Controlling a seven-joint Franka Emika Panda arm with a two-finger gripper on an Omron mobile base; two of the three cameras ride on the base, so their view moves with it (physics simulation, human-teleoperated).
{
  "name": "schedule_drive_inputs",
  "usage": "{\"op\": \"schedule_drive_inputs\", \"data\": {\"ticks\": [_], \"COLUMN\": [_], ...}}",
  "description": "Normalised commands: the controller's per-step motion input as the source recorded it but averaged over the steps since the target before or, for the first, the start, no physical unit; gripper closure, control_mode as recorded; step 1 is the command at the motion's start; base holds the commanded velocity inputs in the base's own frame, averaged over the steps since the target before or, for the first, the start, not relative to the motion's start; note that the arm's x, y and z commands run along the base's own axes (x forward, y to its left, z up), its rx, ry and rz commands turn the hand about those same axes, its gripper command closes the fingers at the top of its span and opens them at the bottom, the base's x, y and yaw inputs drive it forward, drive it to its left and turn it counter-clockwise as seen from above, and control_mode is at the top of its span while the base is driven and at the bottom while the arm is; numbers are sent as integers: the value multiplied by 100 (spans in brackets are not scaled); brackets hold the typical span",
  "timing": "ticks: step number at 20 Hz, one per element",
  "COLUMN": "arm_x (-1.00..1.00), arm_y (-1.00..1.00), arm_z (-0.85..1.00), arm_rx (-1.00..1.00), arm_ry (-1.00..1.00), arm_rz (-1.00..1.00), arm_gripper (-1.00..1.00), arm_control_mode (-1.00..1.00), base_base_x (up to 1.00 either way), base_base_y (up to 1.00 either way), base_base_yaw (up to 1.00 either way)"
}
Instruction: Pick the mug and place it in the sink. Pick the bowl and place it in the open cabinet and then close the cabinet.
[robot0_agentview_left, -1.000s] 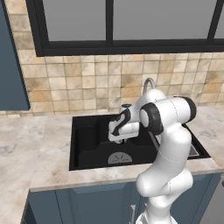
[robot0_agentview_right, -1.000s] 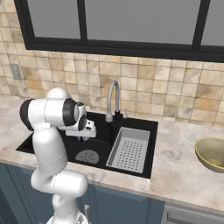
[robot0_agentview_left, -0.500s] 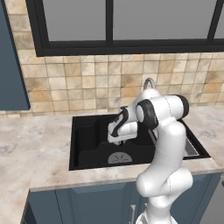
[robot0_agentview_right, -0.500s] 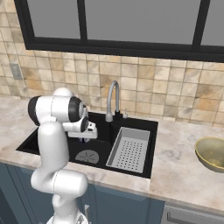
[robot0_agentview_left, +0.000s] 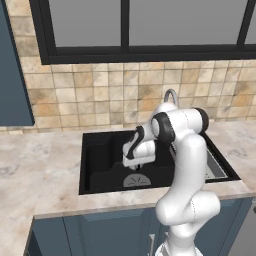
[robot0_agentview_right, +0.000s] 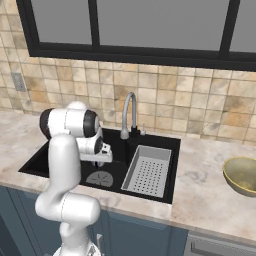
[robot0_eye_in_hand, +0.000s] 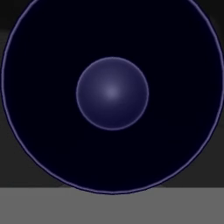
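Dark-framed window (robot0_agentview_left: 150, 25) running above the tan tiled backsplash (robot0_agentview_left: 90, 100), marble countertop (robot0_agentview_right: 210, 195) lying under it, grey perforated rack (robot0_agentview_right: 148, 170) sitting right of the round drain, blue base cabinets (robot0_agentview_left: 100, 235) standing below, wall outlet (robot0_agentview_right: 18, 81) showing on the tiles.

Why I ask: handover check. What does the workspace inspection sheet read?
Surface: beige marble counter.
Job's things: mug close under the hand camera, seen from above, dark inside; bowl upright on the counter, right of the black sink.
Clutter: grey perforated tray in the sink's right half.
Grippers: gripper shut, over the sink; hold on the mug unconfirmed.
Cables: nothing seen.
Surroundings: faucet, tiled wall, dark-framed window.
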Motion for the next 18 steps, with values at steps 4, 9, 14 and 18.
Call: {"op": "schedule_drive_inputs", "data": {"ticks": [4, 9, 14, 18], "arm_x": [6, 10, 12, 13], "arm_y": [0, 0, 2, 0], "arm_z": [-33, -27, -28, -34], "arm_rx": [0, 0, -3, -2], "arm_ry": [3, 0, 0, 0], "arm_rz": [0, 0, 0, 0], "arm_gripper": [100, 100, 100, 100], "arm_control_mode": [-100, -100, -100, -100], "base_base_x": [0, 0, 0, 0], "base_base_y": [0, 0, 0, 0], "base_base_yaw": [0, 0, 0, 0]}}
